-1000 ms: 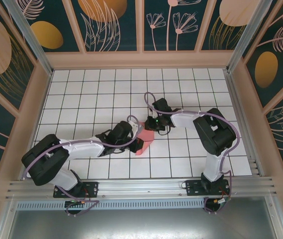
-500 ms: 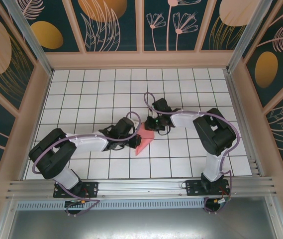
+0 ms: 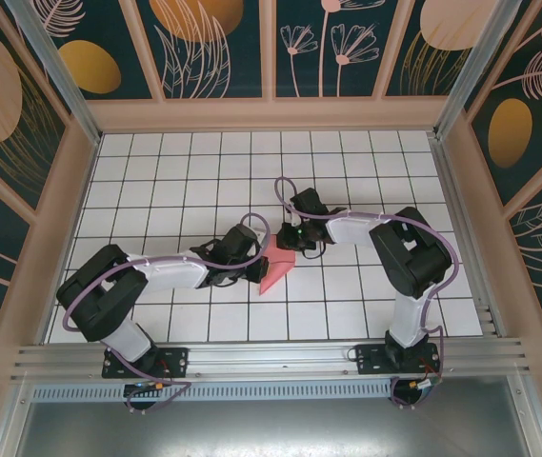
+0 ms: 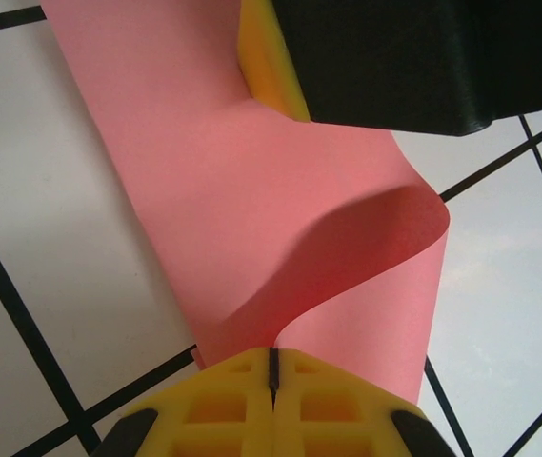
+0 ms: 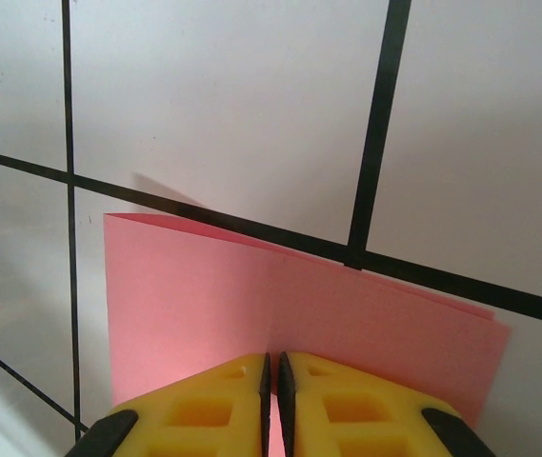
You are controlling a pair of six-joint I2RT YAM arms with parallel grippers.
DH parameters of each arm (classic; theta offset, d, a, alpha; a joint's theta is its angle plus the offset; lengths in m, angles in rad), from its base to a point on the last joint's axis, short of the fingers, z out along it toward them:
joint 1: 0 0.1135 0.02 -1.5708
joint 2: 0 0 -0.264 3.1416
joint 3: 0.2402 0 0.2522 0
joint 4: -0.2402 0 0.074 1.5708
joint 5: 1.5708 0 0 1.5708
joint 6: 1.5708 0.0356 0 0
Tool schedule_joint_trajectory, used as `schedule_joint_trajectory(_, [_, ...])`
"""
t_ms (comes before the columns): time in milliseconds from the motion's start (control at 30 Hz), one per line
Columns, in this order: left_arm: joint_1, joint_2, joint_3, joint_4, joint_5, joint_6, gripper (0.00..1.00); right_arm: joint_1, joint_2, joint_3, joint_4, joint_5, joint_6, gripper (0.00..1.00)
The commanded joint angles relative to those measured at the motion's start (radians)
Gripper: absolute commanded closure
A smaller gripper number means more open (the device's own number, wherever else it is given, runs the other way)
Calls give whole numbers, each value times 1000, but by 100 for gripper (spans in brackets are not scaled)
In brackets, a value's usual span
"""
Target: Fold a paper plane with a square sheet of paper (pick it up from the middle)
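From above, the paper [image 3: 275, 273] is a small pink wedge at frame centre, where my arms meet. Closer in, my left claw [image 4: 272, 367] pinches its curling edge at bottom centre; my right claw [image 5: 272, 373] rests slightly open on the flat folded layers.

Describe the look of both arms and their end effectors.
The left arm and right arm have black joints, white forearm shells and lilac cables looping alongside. The left end effector and right end effector have yellow fingers with square moulded recesses.
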Motion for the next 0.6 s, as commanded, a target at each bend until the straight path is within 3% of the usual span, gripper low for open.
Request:
schedule_joint_trajectory(0, [4,18,19,-26,-18,-3,100,15,43,-7,-37,41,11,83])
schedule_joint_trajectory(567, [4,36,19,-1,-50,-3,100,17,48,-5,-40,47,15,83])
